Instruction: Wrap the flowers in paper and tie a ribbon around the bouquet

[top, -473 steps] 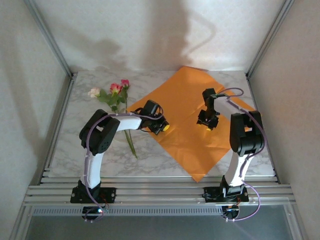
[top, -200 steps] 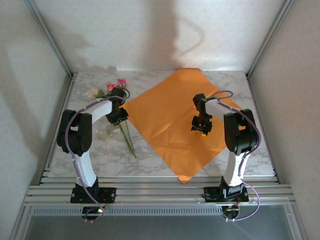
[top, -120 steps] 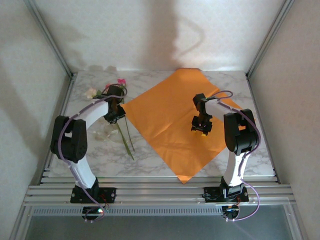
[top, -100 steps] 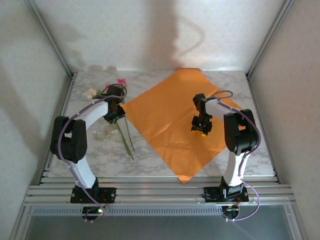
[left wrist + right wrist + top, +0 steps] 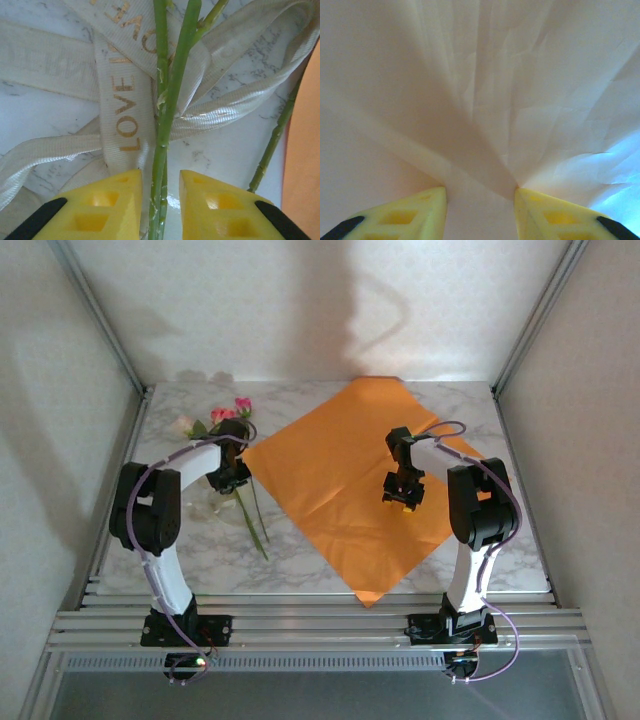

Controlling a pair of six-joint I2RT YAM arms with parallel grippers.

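**Flowers at the upper left, left claw closing round their stems**
The flowers [image 5: 230, 420] lay on the marble worktop [image 5: 200, 550] just beside the thin orange paper [image 5: 330, 480]. Their smooth green stems [image 5: 165, 115] crossed the floppy, woven cream ribbon [image 5: 122, 110]. Our left claw [image 5: 160, 177] had come over from the paper and narrowed, its fingers straddling the stems without yet touching them, so we judged a pickup was near. Our right claw [image 5: 480, 192] hung part open just over the creased paper.
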